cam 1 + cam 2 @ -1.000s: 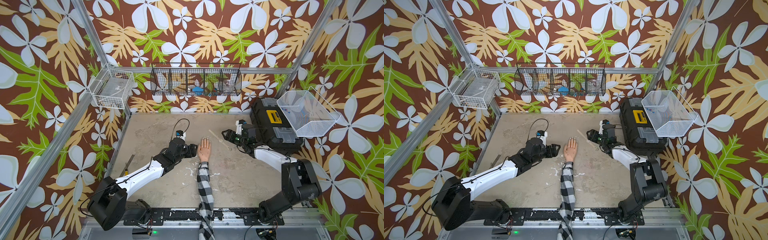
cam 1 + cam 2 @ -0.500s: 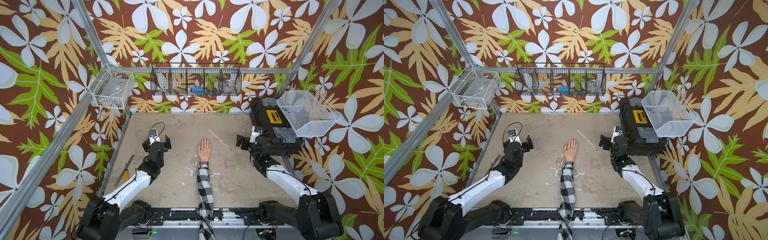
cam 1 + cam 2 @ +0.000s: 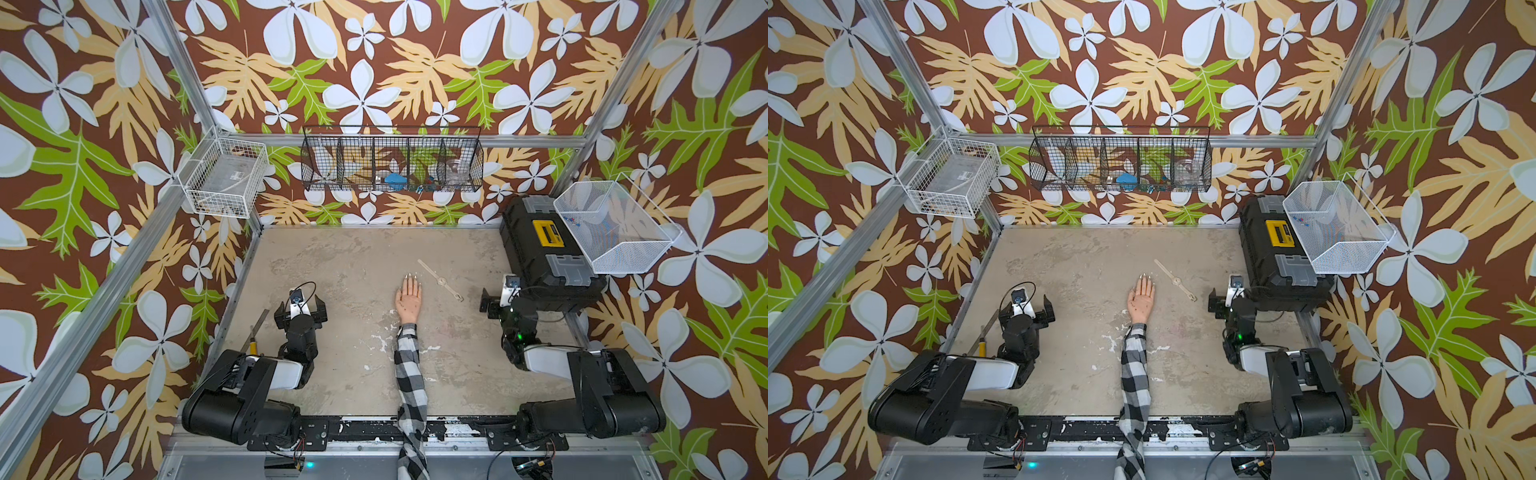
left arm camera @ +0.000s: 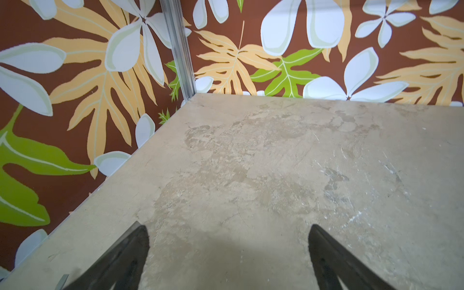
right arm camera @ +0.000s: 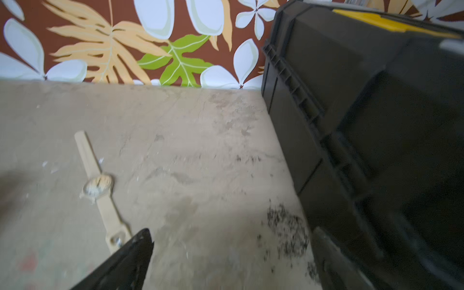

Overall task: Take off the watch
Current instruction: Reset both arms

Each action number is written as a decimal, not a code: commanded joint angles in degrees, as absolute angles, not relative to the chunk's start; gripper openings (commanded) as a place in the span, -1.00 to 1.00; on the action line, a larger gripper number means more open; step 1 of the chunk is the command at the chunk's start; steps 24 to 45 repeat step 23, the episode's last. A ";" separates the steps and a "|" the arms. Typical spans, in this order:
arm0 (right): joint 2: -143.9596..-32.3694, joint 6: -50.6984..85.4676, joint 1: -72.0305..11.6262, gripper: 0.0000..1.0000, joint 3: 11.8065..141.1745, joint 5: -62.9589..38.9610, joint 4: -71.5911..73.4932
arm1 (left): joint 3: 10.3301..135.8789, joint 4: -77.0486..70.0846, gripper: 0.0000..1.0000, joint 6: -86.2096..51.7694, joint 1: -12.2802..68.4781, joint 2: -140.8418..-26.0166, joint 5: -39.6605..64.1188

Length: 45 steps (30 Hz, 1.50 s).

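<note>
Cream slim-strapped watch [image 3: 439,279] flat on mottled table [image 3: 332,266] | left gripper [image 3: 300,304] spread, empty | right gripper [image 3: 503,299] spread, empty

Both top views look down overhead; wrist cameras face the table [image 4: 251,175] closely.

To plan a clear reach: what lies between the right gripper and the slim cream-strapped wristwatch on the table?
Nothing: only bare beige tabletop separates the open right gripper from the slim cream-strapped wristwatch, seen in both top views.
</note>
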<state>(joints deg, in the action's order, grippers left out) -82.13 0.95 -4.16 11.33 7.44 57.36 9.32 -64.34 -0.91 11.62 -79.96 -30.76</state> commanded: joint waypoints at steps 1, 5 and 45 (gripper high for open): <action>-84.91 -1.70 -4.06 0.99 6.53 3.61 79.70 | 8.10 -73.02 0.99 -3.07 8.32 -80.10 -22.94; -85.53 1.53 -0.38 0.99 12.00 -0.52 69.85 | 8.96 -72.92 0.99 -4.08 4.81 -82.72 -14.83; -84.65 0.97 -1.15 0.99 11.76 0.85 69.24 | 8.89 -73.39 0.99 -4.13 4.48 -83.01 -14.68</action>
